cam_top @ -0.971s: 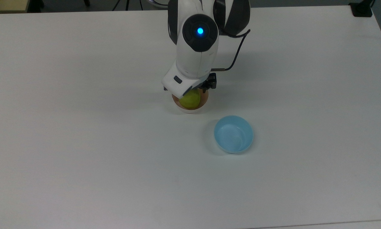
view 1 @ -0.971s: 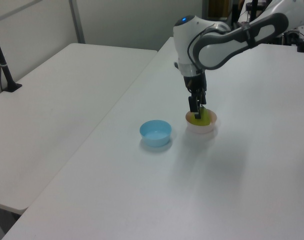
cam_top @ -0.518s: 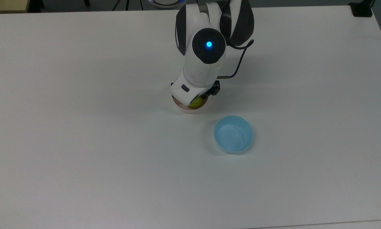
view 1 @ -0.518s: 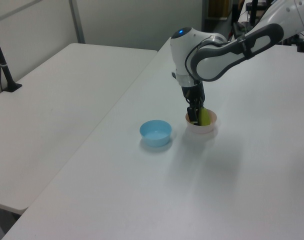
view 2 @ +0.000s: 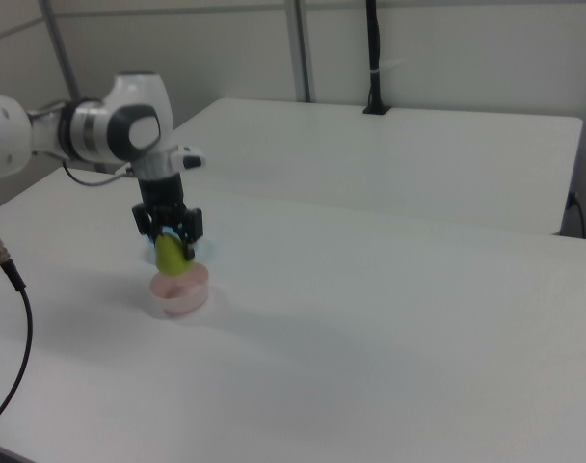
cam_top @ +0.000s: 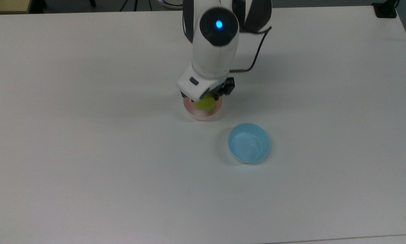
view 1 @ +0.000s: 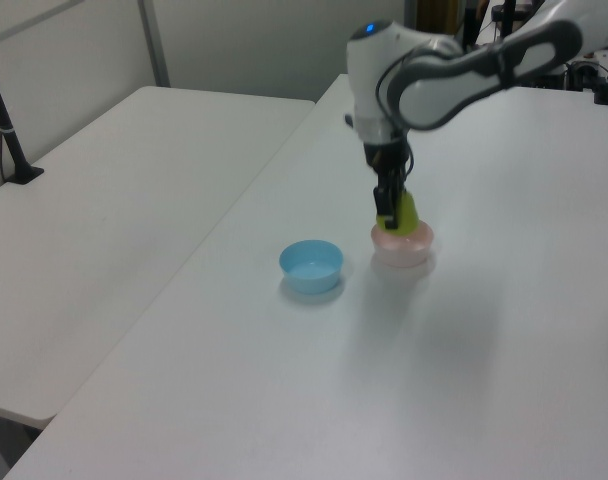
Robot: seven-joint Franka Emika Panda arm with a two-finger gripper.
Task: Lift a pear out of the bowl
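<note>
Your gripper [view 1: 392, 212] has its jaws clamped on the yellow-green pear [view 1: 405, 211], one dark finger on each side of it in the right view. You see the pear [view 2: 170, 254] held just above the pale pink bowl [view 2: 179, 287], its lower end over the rim and clear of the bowl's floor. In the top view the pear [cam_top: 204, 102] sits toward 12 o'clock of the pink bowl [cam_top: 203, 114], partly under the wrist. The light blue bowl [cam_top: 249, 142] stands near the pink one at its 4 o'clock on the white table [cam_top: 87, 152].
</note>
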